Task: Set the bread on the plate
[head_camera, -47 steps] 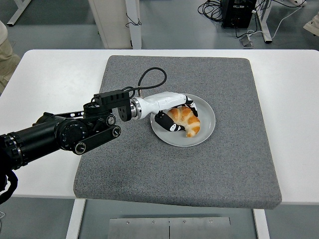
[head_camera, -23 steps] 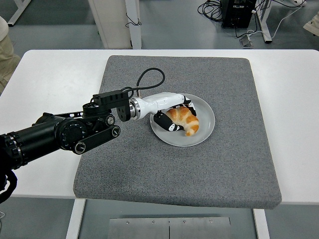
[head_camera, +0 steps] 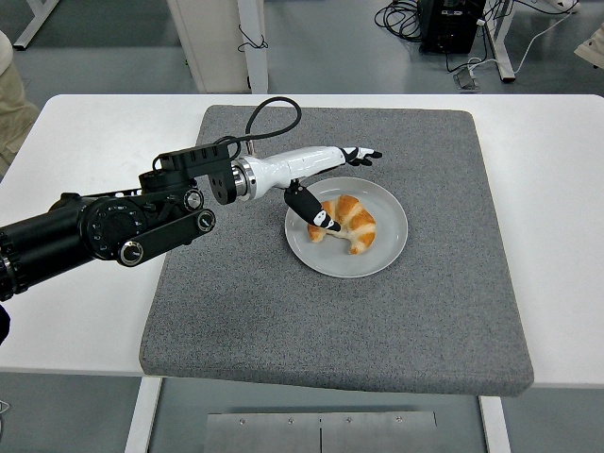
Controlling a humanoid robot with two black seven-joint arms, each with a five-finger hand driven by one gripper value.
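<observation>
A golden croissant (head_camera: pixel 350 222) lies on the round grey plate (head_camera: pixel 389 245), which sits on the grey mat. My left hand (head_camera: pixel 338 184) hovers over the plate's upper-left rim, raised off the bread. Its fingers (head_camera: pixel 363 154) stretch out past the plate's far edge and the thumb (head_camera: pixel 311 210) points down beside the croissant's left end. The hand is open and holds nothing. The right arm is out of sight.
The grey mat (head_camera: pixel 444 311) covers the middle of the white table (head_camera: pixel 94 151). A black cable (head_camera: pixel 269 118) loops up from my left wrist. Table legs, cables and a black box stand on the floor beyond the far edge.
My left hand has let go of the croissant, opened, and lifted up and back to the left. The croissant stays lying on the plate.
</observation>
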